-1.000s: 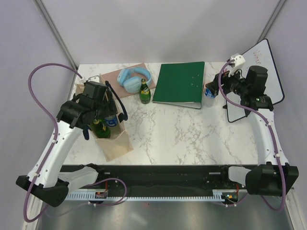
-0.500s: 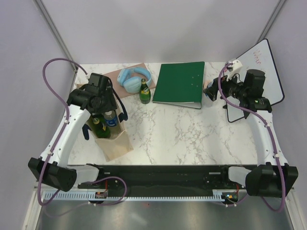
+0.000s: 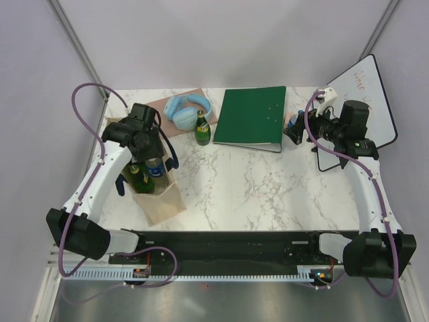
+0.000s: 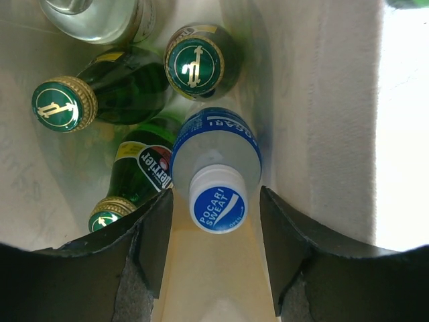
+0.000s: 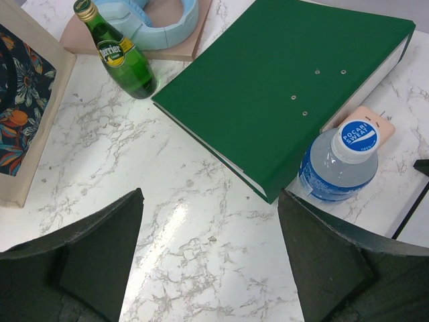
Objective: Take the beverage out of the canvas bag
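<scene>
The beige canvas bag [image 3: 163, 202] with navy handles stands open at the left. Inside it, in the left wrist view, stand a Pocari Sweat bottle [image 4: 218, 157] with a blue-and-white cap, three green Perrier bottles [image 4: 64, 104] and a clear bottle [image 4: 100, 13]. My left gripper [image 3: 144, 144] reaches down into the bag's mouth. It [image 4: 216, 194] is open, with a finger on each side of the Pocari cap and a gap to both. My right gripper [image 3: 295, 129] [image 5: 209, 198] is open and empty above the marble table.
A second Pocari Sweat bottle [image 5: 338, 164] stands by the green binder [image 5: 288, 80] near the right gripper. A lone Perrier bottle [image 3: 202, 129] and blue headphones [image 3: 188, 109] are at the back. A whiteboard [image 3: 358, 100] leans at the far right. The bag's cloth wall [image 4: 322, 100] is close to the left fingers.
My left arm has swung in and lowered its gripper into the bag's mouth over the bottles. My right arm has shifted slightly.
</scene>
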You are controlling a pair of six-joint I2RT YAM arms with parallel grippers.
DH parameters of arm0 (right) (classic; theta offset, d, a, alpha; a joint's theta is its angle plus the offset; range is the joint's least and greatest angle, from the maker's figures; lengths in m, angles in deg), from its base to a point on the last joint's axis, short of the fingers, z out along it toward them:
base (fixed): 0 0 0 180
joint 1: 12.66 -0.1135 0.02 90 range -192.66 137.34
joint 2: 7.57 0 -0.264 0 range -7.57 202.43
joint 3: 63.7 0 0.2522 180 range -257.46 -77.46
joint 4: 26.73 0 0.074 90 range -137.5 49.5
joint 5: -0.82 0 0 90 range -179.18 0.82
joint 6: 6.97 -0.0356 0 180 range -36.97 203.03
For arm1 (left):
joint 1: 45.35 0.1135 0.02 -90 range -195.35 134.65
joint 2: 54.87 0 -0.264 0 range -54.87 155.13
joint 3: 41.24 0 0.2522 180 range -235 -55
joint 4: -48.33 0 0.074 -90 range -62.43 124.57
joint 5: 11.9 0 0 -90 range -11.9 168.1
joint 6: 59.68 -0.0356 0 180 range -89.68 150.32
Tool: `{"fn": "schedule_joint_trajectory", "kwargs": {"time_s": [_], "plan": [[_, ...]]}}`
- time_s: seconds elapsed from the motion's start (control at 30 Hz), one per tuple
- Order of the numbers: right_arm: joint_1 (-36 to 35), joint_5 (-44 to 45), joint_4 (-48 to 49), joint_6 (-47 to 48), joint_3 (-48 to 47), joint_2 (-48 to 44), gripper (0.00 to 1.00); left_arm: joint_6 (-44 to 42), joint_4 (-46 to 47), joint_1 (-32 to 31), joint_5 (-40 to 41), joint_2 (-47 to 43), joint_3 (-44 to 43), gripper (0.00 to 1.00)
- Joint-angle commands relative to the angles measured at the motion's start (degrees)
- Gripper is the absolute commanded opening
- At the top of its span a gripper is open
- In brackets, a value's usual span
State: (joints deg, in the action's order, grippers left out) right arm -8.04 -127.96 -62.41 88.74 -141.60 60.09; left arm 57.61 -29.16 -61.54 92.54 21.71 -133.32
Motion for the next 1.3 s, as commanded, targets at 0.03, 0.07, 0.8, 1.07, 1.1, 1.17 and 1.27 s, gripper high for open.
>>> {"fn": "schedule_joint_trajectory", "kwargs": {"time_s": [0.03, 0.07, 0.8, 1.07, 1.1, 1.17, 1.27], "plan": [[0.0, -1.3, 0.6, -0.4, 0.1, -1.2, 0.89, -2.6, 0.7, 0.3, 0.0, 1.2, 0.7, 0.61], [-0.1, -1.3, 0.6, -0.3, 0.1, -1.2, 0.89, -2.7, 0.7, 0.3, -0.1, 1.5, 0.7, 0.61], [-0.1, -2.7, 0.1, -0.3, 0.3, -2.0, 0.89, -10.2, -2.9, 0.2, -2.0, -3.0, -9.6, 0.02], [-3.3, -5.2, -1.9, 1.5, -1.7, -0.9, 0.89, -22.5, -4.2, 0.1, -11.4, -12.1, -13.0, 0.02], [-3.9, -5.4, -2.9, 1.9, -2.6, -0.7, 0.89, -24.4, -4.1, 0.1, -13.3, -13.0, -13.5, 0.02], [-6.3, -5.6, -3.8, 3.2, -3.4, -0.2, 0.89, -27.0, -4.0, 0.2, -14.2, -14.2, -16.1, 0.02], [-8.8, -5.9, -5.2, 4.0, -4.5, 0.3, 0.89, -30.7, -4.0, 0.1, -18.5, -15.4, -20.6, 0.02]]}}
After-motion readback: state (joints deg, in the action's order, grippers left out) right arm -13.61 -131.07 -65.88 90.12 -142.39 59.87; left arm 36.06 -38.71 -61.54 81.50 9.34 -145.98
